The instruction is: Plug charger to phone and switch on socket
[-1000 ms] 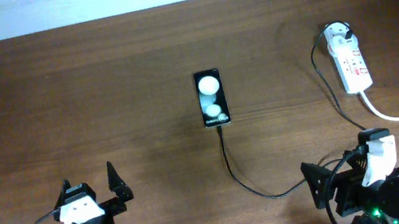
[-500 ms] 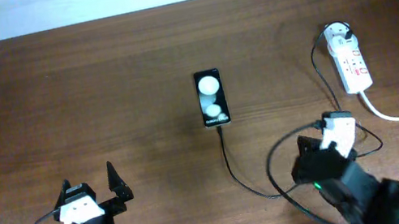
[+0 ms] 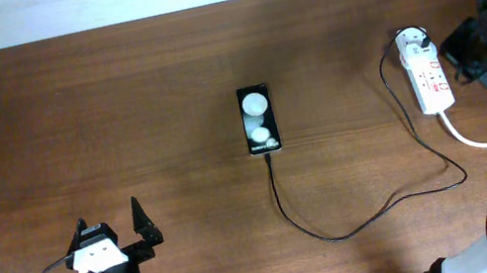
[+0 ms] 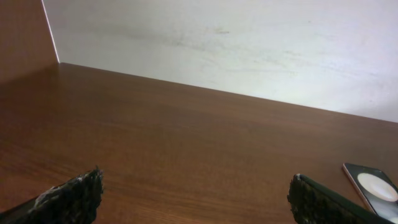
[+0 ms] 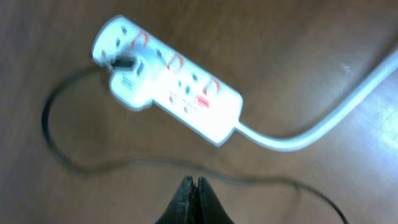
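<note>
The phone (image 3: 258, 119) lies flat mid-table, screen up; its corner shows in the left wrist view (image 4: 373, 186). The charger's black cable (image 3: 341, 236) meets the phone's near end, loops right and climbs to its white adapter (image 3: 418, 44), which sits in the socket (image 3: 431, 78). My right gripper (image 3: 460, 50) hovers just right of the socket, shut and empty. In the right wrist view its tips (image 5: 194, 184) hang apart from the socket (image 5: 180, 102), adapter (image 5: 129, 87) and cable (image 5: 53, 134). My left gripper (image 3: 110, 224) rests at the front left, open (image 4: 196, 199), holding nothing.
The socket's thick white cord (image 3: 486, 142) runs off the right edge of the table and shows in the right wrist view (image 5: 323, 124). A pale wall (image 4: 249, 43) bounds the far edge of the brown table (image 3: 118, 108).
My right arm has swung from the table's front right up to the back right beside the socket, and its jaws have shut. The left arm, phone and cable have stayed put.
</note>
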### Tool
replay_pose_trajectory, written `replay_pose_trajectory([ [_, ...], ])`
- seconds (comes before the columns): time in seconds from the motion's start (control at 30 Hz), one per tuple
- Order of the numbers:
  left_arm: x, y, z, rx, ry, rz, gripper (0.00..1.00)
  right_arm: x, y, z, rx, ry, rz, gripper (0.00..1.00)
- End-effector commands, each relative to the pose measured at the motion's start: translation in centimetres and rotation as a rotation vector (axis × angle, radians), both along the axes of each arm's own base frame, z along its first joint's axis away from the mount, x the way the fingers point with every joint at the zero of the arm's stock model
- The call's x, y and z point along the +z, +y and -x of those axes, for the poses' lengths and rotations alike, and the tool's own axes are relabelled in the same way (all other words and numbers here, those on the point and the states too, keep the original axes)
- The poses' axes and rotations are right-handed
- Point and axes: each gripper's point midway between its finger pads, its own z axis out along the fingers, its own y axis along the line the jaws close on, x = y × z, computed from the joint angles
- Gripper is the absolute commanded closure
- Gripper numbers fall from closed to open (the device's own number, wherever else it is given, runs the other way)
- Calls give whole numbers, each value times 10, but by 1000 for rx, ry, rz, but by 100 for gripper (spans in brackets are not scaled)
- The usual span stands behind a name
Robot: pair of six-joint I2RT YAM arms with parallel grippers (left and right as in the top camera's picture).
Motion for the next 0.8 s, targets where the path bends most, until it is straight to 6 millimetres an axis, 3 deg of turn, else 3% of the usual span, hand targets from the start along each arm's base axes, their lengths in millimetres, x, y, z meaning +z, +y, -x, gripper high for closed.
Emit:
replay_pose_trajectory([
  [0.0, -1, 1, 0, 3, 0, 5, 1, -45, -10, -26, 42, 28, -62, 96],
  [0.07, -1, 1, 0, 3, 0, 5, 1, -78, -12, -52, 56, 7, -92, 96],
  [0.27, -1, 1, 0, 3, 0, 5, 1, -107, -20, -82, 61, -50, -88, 96],
  [0.47, -1, 1, 0, 3, 0, 5, 1, -137, -26, -95, 59, -50, -81, 96],
  [0.63, -1, 1, 0, 3, 0, 5, 1, -139, -27, -99, 61, -65, -79, 96],
  [0.77, -1, 1, 0, 3, 0, 5, 1, -142, -15, -99, 84, -66, -134, 96],
])
